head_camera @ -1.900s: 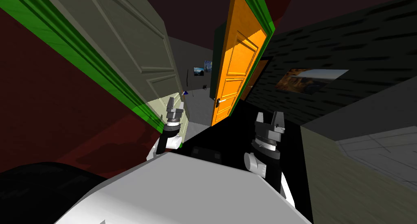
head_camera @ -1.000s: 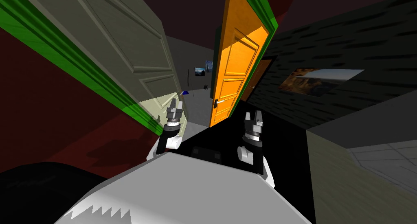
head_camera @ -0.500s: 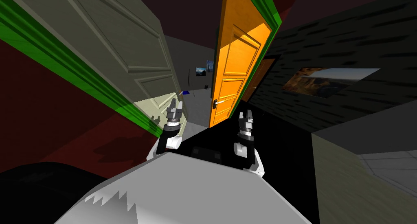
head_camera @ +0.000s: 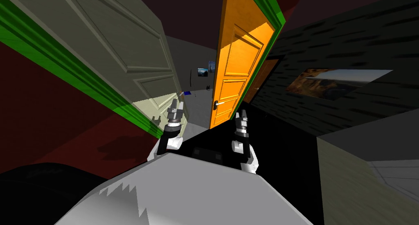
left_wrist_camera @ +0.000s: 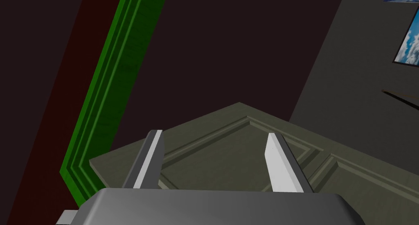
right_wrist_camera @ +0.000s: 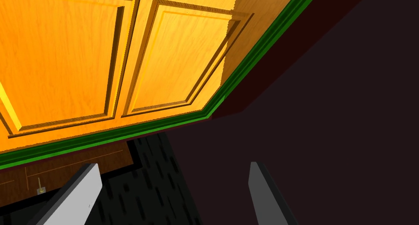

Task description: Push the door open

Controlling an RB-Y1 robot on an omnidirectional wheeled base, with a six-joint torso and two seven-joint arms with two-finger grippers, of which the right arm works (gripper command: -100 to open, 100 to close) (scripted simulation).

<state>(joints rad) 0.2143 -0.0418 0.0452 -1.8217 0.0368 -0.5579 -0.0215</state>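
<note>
Right gripper (head_camera: 242, 113) nearer orange door (head_camera: 239, 63)

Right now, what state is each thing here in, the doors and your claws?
Orange door: ajar, a gap beside its handle edge.
Door handle: level.
Pale door: swung open, away from its green frame.
Left claw: open, empty, by the pale door.
Right claw: open, empty, near the orange door.
</note>
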